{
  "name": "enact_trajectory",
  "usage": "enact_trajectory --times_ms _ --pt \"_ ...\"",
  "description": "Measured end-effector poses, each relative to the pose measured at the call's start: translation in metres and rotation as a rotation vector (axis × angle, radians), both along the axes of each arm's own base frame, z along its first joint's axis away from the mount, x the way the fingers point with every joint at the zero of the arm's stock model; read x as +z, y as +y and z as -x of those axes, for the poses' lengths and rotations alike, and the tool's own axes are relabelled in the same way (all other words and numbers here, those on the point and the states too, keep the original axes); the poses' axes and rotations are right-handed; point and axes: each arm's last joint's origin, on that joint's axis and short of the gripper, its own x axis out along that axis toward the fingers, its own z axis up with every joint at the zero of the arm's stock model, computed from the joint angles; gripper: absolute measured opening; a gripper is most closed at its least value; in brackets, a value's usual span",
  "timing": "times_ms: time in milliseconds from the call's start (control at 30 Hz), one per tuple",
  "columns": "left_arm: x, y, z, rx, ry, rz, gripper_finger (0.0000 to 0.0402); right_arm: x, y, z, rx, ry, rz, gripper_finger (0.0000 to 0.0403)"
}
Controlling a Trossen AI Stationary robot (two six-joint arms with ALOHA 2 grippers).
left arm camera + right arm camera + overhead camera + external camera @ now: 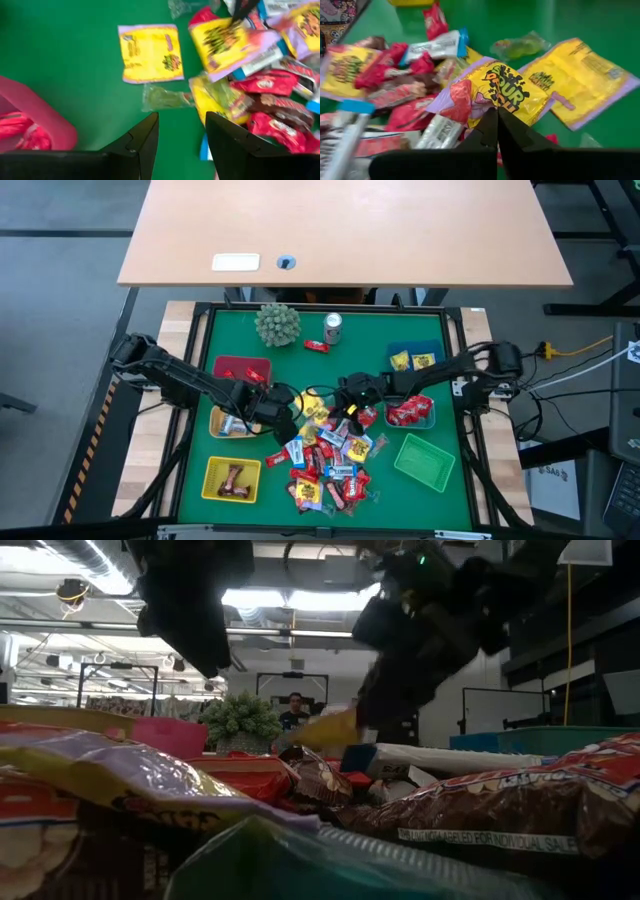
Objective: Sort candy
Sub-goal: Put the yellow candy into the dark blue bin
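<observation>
Right hand (497, 117) has its two fingers pinched together on the edge of a yellow sour candy packet (507, 95), which puts it over the top end of the candy pile (330, 465) near the middle of the bench (230, 340). That packet looks like thin crinkly film with a few small bits inside, so I'd guess it's very light and floppy. It'll dangle and swing from whatever corner you hold (the low view shows it hanging from the fingers as a yellow flap). The flat crimped seam is probably the best place to take hold, since the glossy middle would likely slide or just squash.

The rest of the pile is more of the same: red, brown and blue-white wrappers heaped and overlapping toward the bench's front edge. Pulling one out could easily drag its neighbours along. A second yellow packet (150, 52) lies flat on the green mat by itself, just beside the heap, with a small clear-wrapped greenish sweet (165, 97) close by.

Left hand (181, 140) hangs partly open just over that side of the pile, holding nothing, with the red basket (242, 367) right next to it.

Further out sit a yellow basket (232, 479), a green basket (424, 461) and a blue basket (414, 358), with a spiky green ball (278, 324) and a silver can (333, 328) at the back edge.
</observation>
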Motion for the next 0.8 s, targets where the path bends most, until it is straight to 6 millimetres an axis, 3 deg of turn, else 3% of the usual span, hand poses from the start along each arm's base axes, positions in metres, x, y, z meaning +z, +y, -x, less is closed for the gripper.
enact_trajectory --times_ms 333,467,633,800 --pt "0.001 0.007 -0.002 0.05 -0.029 -0.07 0.0149 0.078 -0.004 0.044 -0.051 -0.077 0.045 0.0002" --pt "0.001 0.01 -0.003 0.059 -0.029 -0.07 0.0149 0.104 -0.009 0.07 -0.089 -0.098 0.112 0.0002" --pt "0.002 0.013 -0.005 0.069 -0.049 -0.071 0.0149 0.128 -0.02 0.109 -0.242 -0.071 0.228 0.0001" --pt "0.006 0.013 -0.013 -0.002 -0.111 -0.124 0.0149 0.136 -0.032 0.144 -0.463 0.017 0.377 0.0002"
